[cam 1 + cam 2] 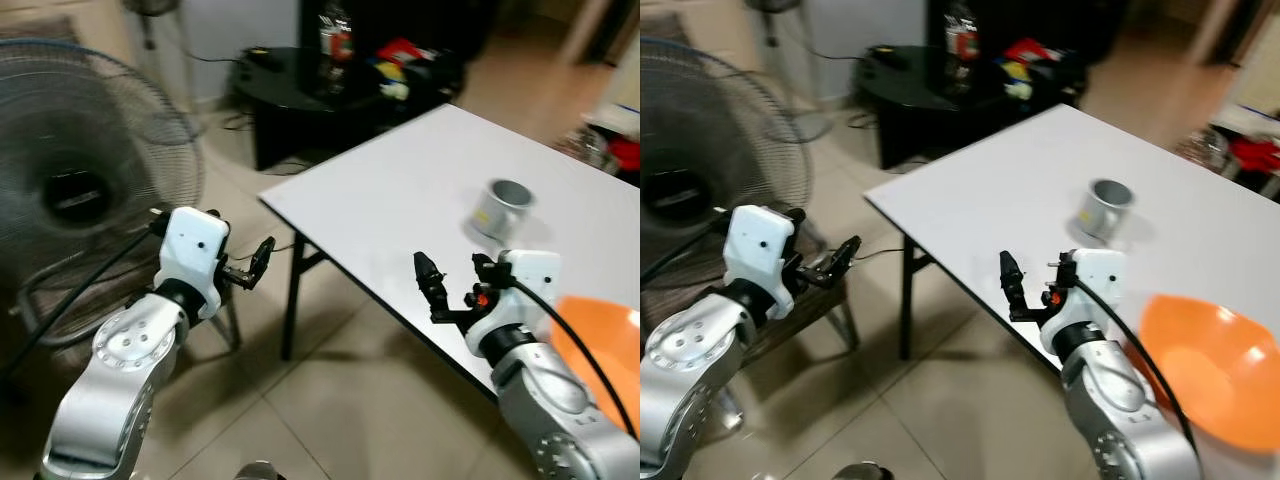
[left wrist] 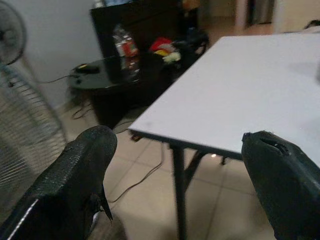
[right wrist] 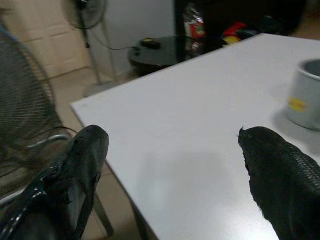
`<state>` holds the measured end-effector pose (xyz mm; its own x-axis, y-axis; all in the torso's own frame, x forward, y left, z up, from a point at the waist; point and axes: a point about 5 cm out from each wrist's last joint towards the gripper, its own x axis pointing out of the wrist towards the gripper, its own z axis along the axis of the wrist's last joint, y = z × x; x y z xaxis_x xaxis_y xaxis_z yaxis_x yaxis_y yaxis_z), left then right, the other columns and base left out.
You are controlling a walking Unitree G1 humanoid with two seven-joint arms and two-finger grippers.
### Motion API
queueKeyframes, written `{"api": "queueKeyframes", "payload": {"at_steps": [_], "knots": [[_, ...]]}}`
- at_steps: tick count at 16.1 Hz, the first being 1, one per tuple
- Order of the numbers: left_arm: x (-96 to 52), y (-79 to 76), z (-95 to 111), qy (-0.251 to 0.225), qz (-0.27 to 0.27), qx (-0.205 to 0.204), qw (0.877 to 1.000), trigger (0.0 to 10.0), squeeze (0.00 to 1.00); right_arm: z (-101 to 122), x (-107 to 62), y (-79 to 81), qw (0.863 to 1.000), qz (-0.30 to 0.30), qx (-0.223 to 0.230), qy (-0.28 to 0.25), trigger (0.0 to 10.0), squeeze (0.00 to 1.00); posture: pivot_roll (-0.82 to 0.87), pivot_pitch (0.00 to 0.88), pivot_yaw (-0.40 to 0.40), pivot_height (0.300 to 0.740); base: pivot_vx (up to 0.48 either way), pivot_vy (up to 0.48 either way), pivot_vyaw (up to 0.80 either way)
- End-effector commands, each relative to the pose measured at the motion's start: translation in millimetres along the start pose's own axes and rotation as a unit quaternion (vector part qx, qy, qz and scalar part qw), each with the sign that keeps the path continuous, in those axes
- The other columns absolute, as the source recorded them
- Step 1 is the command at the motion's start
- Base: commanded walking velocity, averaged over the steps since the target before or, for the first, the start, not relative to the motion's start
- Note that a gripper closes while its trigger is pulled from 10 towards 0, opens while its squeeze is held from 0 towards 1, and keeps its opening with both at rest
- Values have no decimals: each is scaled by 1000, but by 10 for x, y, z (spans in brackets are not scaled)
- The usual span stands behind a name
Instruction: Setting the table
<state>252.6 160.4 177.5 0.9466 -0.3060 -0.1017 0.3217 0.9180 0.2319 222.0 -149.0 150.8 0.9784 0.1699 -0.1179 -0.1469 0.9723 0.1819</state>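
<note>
Right now we stand at the corner of the white worktop (image 1: 420,180), both arms raised in front of us and nothing held. Our right gripper (image 1: 455,275) hangs over the near edge of the worktop, fingers spread apart and empty; the right wrist view confirms a wide gap between the two black fingers (image 3: 75,170) with bare white surface beyond. Our left gripper (image 1: 262,255) is off the worktop, out over the tiled floor (image 1: 330,400) beside the table leg, and the left wrist view shows its fingers (image 2: 80,175) apart too, empty. Task things: a grey metal cup (image 1: 500,208) sits upright on the worktop, just beyond the right gripper and slightly to its right; an orange bowl (image 1: 1220,375) sits at the near right, close to the right forearm. Background: a big floor fan (image 1: 75,190) on our left, and a black side table (image 1: 310,85) with clutter behind the worktop. We judge this as a left turn away from the worktop, before any grasp. Next move likely calls for turning further left, away from the cup. Risk: cup is light-looking, could tip if nudged on the rim.
</note>
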Motion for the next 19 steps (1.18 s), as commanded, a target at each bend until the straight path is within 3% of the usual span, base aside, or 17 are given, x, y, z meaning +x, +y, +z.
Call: {"api": "queueKeyframes", "payload": {"at_steps": [1,8,19], "knots": [[14,49,32,-6,6,4,1000,10000,0,-2,-23,46,1000,13,1,-8,10000,1000,67,0,-15,740,0,0,800],[6,-15,-52,10,-3,1,1000,10000,0,-205,-136,81,1000,12,21,20,10000,1000,65,0,17,740,0,0,800],[-48,60,-74,22,28,16,999,10000,0,-278,-58,133,997,56,37,46,10000,1000,90,0,-14,740,0,0,800]]}}
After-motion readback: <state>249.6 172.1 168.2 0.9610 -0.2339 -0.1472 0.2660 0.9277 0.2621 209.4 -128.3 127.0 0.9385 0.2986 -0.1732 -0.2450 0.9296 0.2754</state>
